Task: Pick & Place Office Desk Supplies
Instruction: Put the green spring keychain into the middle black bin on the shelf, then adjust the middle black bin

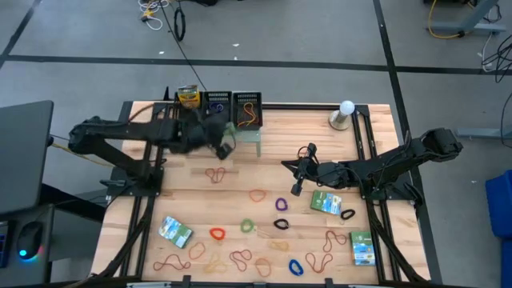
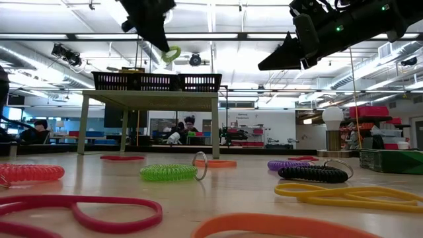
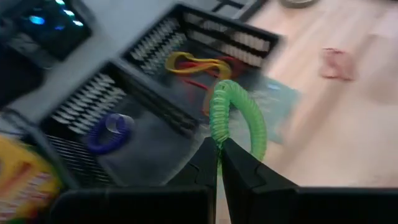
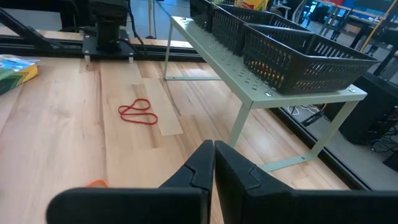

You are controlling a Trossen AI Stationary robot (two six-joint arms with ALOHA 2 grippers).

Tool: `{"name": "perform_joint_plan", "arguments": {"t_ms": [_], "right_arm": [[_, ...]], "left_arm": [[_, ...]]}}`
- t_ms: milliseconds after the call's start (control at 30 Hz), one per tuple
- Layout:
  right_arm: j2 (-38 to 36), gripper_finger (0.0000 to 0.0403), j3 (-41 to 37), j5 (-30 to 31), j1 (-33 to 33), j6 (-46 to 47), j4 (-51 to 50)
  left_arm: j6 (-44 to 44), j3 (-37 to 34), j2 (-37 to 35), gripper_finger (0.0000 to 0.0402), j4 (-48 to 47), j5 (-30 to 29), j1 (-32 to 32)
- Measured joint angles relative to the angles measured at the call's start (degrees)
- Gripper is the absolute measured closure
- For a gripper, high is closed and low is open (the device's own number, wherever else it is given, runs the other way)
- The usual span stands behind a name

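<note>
My left gripper (image 1: 222, 146) is raised beside the pale-green shelf (image 1: 250, 134) and is shut on a green coiled loop (image 3: 239, 118); in the low view the loop (image 2: 172, 54) hangs under the gripper (image 2: 160, 45). Three black mesh trays (image 1: 218, 102) (image 1: 247, 108) stand on the shelf; one holds yellow and red bands (image 3: 193, 64), another a blue coil (image 3: 107, 132). My right gripper (image 1: 286, 165) hovers shut and empty right of the shelf. Many bands (image 1: 215, 174) and green packets (image 1: 174, 231) lie flat on the table. My left gripper pinches the green coil at one spot on its ring (image 3: 217, 138) between its two fingertips (image 3: 239, 163). The fingers slant down from the table's left side. The coil is lifted clear of the table and hangs beyond the fingertips, above the trays' front edge.
A yellow box (image 1: 188, 96) stands in the leftmost tray and a lamp bulb (image 1: 346, 112) at the far right. More packets (image 1: 326, 202) (image 1: 362, 247) and coils (image 2: 168, 172) (image 2: 312, 174) are scattered over the near half of the table. A red band (image 4: 138, 112) lies before the shelf.
</note>
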Motion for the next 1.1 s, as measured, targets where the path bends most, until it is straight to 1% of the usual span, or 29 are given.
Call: {"name": "perform_joint_plan", "arguments": {"t_ms": [67,233,467,600,800,967,1033,1100], "right_arm": [[0.0,0.0380,0.0,0.0,0.0,0.0,0.0],[0.0,0.0380,0.0,0.0,0.0,0.0,0.0],[0.0,0.0380,0.0,0.0,0.0,0.0,0.0],[0.0,0.0380,0.0,0.0,0.0,0.0,0.0],[0.0,0.0380,0.0,0.0,0.0,0.0,0.0],[0.0,0.0380,0.0,0.0,0.0,0.1,0.0],[0.0,0.0380,0.0,0.0,0.0,0.0,0.0],[0.0,0.0380,0.0,0.0,0.0,0.0,0.0]], "left_arm": [[2.8,0.1,0.0,0.0391,1.0,0.4,4.1],[8.4,0.1,0.0,0.0391,0.4,4.9,12.7],[12.0,-0.1,0.3,0.0390,-1.5,15.0,19.8],[12.9,-0.3,2.3,0.0378,-2.7,17.5,21.4],[14.9,-0.3,3.8,0.0315,-2.5,17.4,23.0],[14.9,-0.3,2.2,0.0272,-2.5,17.3,22.7],[15.9,-0.3,1.2,0.0263,-3.0,17.2,21.8],[15.7,-0.3,0.3,0.0263,-3.6,17.2,20.7]]}}
